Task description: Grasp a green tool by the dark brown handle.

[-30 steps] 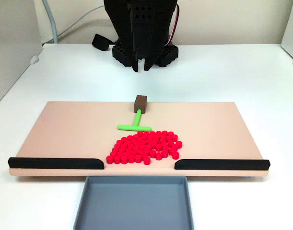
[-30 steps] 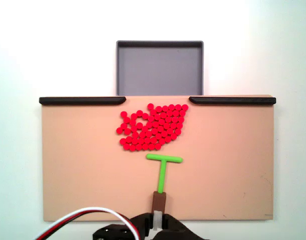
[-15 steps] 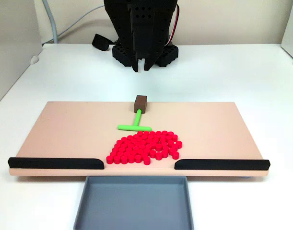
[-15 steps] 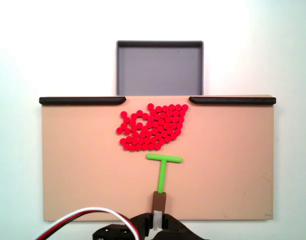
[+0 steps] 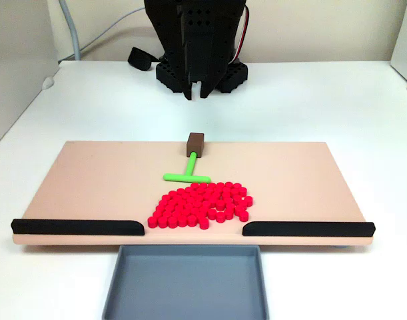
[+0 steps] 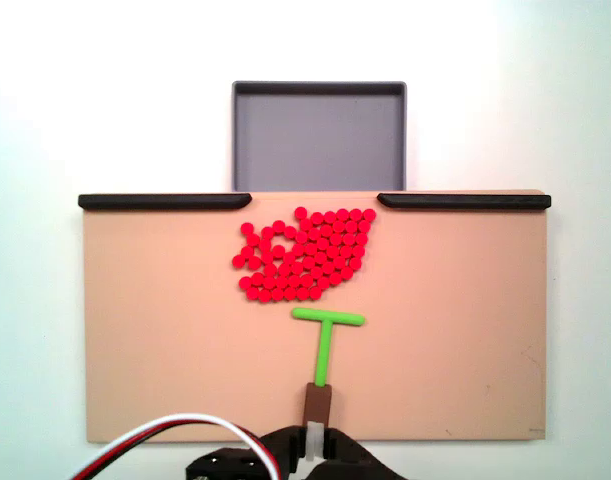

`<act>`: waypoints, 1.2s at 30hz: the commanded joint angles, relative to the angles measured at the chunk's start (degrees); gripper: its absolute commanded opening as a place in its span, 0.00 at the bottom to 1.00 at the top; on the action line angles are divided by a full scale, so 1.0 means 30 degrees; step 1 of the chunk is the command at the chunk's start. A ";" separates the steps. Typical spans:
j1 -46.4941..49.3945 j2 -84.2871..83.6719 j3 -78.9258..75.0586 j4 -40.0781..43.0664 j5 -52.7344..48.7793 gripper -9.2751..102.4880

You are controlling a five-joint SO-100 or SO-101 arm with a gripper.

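With nothing shifted over the last second, gripper [image 5: 194, 97] hovers, fingers slightly parted and empty, beyond dark brown handle [image 5: 195, 142] of green tool [image 5: 188, 171]; grasp pending.

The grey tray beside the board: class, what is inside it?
Nothing lies inside the grey tray; its floor is bare in both fixed views. The red cylinders all sit on the board, with none in the tray.
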 commanded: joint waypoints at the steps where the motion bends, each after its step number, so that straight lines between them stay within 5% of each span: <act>1: 0.0000 0.0732 -0.0264 0.0117 0.0000 0.08; 36: 0.0381 0.0850 0.2256 -0.1318 0.0293 0.10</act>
